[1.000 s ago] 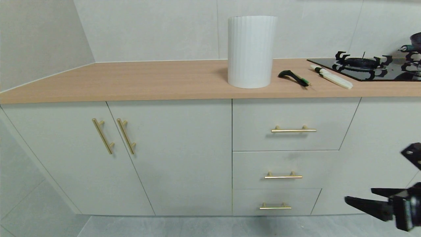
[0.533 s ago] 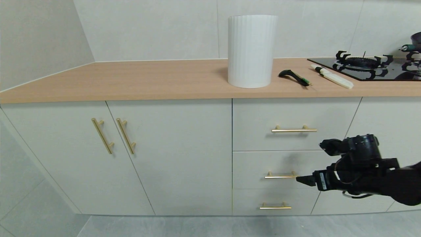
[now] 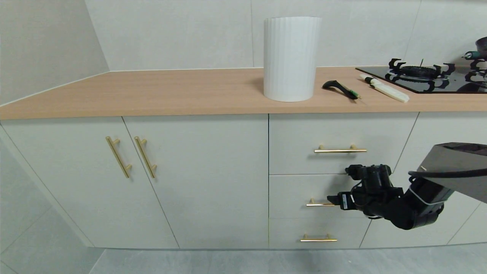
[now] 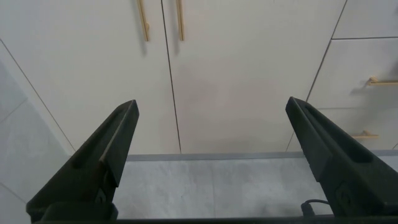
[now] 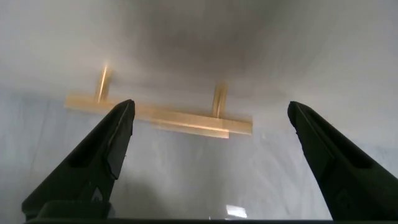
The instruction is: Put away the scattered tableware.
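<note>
Right gripper (image 3: 335, 199) is at the middle drawer handle (image 3: 323, 204), jaws spread wide. In the right wrist view (image 5: 210, 115) the brass bar (image 5: 168, 118) sits off to the left, running past the left finger and stopping short of the right one, with nothing clamped yet. So by my read, the step in hand is opening a drawer to take the cutlery, and none of it is stowed.

And the tableware? Up on the countertop (image 3: 171, 91), well apart from the gripper: a black-handled utensil (image 3: 339, 88) and a white knife-like utensil (image 3: 384, 89), lying near each other just in front of the gas hob (image 3: 418, 74).

Next move, as I see it: ease forward until the bar is well inside the fingers, close on it, then pull straight back. Pulling at an angle could let that thin bar slip out.

Containers now. A white ribbed canister (image 3: 291, 59) stands upright just beside the black-handled utensil, but its inside can't be seen from here. The top drawer (image 3: 335, 133), middle drawer (image 3: 296, 190) and bottom drawer (image 3: 285, 232) are all shut, contents hidden. The cupboard doors (image 3: 133, 182) are closed too.

Left gripper (image 4: 211, 106) hangs low facing those doors, fingers wide apart and holding nothing.
</note>
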Available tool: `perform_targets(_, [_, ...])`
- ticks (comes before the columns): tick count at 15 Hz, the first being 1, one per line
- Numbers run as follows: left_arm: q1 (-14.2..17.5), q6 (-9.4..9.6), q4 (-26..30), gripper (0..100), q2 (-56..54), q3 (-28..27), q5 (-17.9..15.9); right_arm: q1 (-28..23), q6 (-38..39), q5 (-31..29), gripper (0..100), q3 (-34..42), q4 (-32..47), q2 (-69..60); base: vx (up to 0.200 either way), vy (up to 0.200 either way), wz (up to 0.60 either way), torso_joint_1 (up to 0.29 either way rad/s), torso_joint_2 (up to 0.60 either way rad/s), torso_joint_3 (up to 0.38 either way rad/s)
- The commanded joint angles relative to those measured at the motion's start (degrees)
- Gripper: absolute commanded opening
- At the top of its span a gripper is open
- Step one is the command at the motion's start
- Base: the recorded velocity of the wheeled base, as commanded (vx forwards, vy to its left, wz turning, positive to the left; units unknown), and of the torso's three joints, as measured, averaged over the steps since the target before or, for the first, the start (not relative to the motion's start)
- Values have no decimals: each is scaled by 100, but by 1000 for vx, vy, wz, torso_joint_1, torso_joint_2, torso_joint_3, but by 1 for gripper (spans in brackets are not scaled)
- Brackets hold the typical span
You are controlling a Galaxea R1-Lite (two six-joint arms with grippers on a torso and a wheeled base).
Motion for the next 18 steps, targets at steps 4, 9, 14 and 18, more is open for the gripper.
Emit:
perform_targets(4, [1,-1,-1,100,7,1,-2,105,81,-285,100,-187,-90,441,0,0,0,0,0,0])
perform_targets(9, [1,-1,-1,100,7,1,-2,114,344,-452,100,-564,-82,608,0,0,0,0,0,0])
perform_targets(14, [1,-1,-1,100,7,1,-2,166,327,-575,100,-512,-20,687,0,0,0,0,0,0])
perform_targets(18, [1,-1,-1,100,7,1,-2,184,318,-566,100,-450,-11,670,0,0,0,0,0,0])
